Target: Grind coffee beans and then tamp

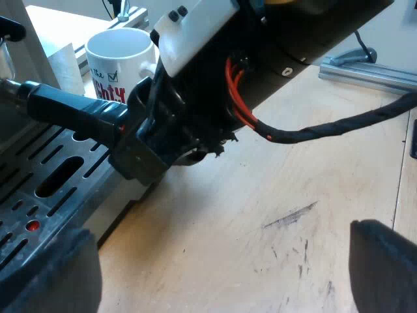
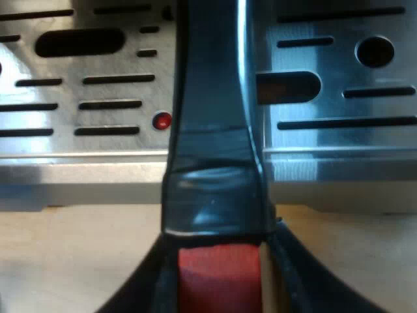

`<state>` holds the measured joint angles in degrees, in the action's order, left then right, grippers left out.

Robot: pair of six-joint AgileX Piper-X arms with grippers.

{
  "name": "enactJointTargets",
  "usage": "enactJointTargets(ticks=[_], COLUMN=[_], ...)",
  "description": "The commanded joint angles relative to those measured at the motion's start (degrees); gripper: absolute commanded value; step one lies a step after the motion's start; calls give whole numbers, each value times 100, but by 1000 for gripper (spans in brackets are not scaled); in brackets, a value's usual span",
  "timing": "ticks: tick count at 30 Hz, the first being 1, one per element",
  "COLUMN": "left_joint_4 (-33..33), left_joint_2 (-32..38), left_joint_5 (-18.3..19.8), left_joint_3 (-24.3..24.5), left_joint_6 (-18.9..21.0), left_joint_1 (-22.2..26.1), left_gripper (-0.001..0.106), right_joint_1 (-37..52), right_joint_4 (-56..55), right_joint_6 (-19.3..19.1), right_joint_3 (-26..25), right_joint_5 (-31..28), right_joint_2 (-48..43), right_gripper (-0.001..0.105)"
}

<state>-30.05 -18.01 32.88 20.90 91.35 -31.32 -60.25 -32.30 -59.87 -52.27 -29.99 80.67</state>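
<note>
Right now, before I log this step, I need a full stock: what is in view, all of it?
espresso machine drip tray: one, steel, slotted, under the handle
holder handle: one, dark with a red end, over the tray
mug: one, white with print, beyond the handle, beside the machine
table: one, light wood, scuffed, under the machine
rails: two, grey metal, one on the table away from the machine, one behind the mug
right gripper: one, black, shut on the holder handle at its red end
left gripper: one, black, open above the table

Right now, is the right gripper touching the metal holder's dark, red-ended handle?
Touching. Right wrist view shows the right gripper's black fingers clamped against the handle at its red end.
</note>
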Motion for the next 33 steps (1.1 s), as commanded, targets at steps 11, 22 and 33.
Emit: enactJointTargets(ticks=[11, 22, 33], left_joint_4=[71, 71, 71], left_joint_2=[2, 2, 2], left_joint_5=[84, 84, 84], left_joint_3=[9, 9, 9], left_joint_6=[-35, -35, -35], left_joint_1=[-14, -14, -14], left_gripper=[78, 78, 78], right_joint_1=[7, 7, 7], right_joint_4=[202, 202, 126], right_joint_6=[-170, -170, -170], right_joint_3=[-22, -22, -22], right_joint_5=[25, 25, 75], right_joint_2=[1, 1, -25], right_gripper=[0, 0, 0])
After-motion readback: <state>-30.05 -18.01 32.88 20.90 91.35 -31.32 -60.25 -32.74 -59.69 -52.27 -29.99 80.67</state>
